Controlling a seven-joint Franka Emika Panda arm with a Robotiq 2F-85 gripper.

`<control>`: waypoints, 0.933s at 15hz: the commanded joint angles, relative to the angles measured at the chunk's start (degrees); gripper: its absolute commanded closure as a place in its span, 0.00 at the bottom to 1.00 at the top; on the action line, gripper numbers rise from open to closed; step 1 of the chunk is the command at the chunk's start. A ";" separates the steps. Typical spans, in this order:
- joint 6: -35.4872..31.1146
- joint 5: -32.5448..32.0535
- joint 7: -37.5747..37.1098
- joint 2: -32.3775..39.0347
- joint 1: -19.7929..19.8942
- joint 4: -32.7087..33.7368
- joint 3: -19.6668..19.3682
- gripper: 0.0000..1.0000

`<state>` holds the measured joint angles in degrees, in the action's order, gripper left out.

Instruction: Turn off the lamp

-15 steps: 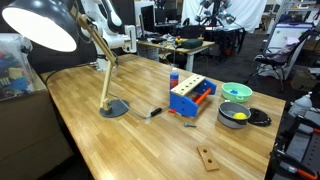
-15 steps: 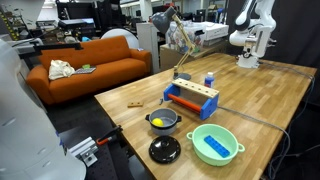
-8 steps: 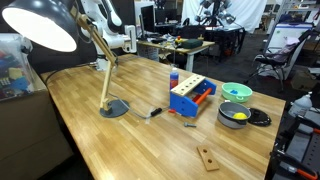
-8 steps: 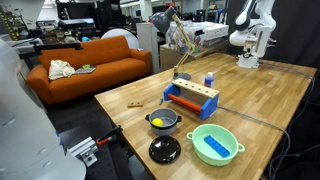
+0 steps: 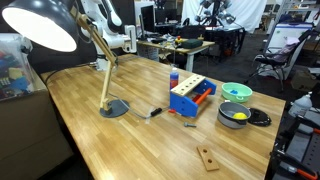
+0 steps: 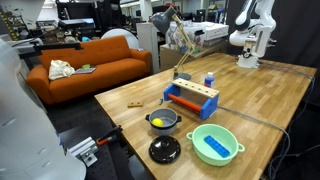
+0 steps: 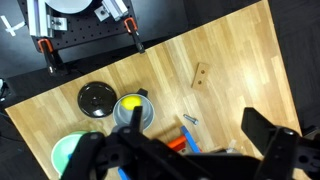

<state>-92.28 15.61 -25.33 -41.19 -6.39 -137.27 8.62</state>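
The lamp stands on the wooden table. Its dark dome shade (image 5: 40,25) glows white inside, so it is lit. A jointed light wooden arm runs down to the round dark base (image 5: 113,109). A small black inline switch (image 5: 155,112) lies on the table just beside the toolbox. The lamp also shows at the table's far side in an exterior view (image 6: 172,30). My gripper (image 6: 246,58) hangs high over the grey pot's side of the table, well away from the lamp. In the wrist view its dark fingers (image 7: 180,150) are spread wide and empty. The lamp is out of the wrist view.
A blue and orange toolbox (image 5: 190,97) sits mid-table. A green bowl (image 5: 236,92), a grey pot with a yellow item (image 5: 233,114) and a black lid (image 5: 259,118) lie beyond it. A small wooden piece (image 5: 207,158) lies near the front edge. An orange sofa (image 6: 95,62) stands off the table.
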 commanded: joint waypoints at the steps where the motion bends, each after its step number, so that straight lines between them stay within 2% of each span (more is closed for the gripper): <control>1: 0.42 0.74 0.86 -0.11 1.77 0.19 1.22 0.00; 8: 0.42 0.74 0.86 -0.11 1.77 0.19 1.22 0.00; 11: -2.17 1.05 0.68 4.06 1.24 2.71 3.06 0.00; 14: -6.34 1.34 0.44 11.13 0.23 7.30 5.61 0.00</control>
<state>-96.97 15.84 -25.31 -36.92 -6.43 -135.12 12.39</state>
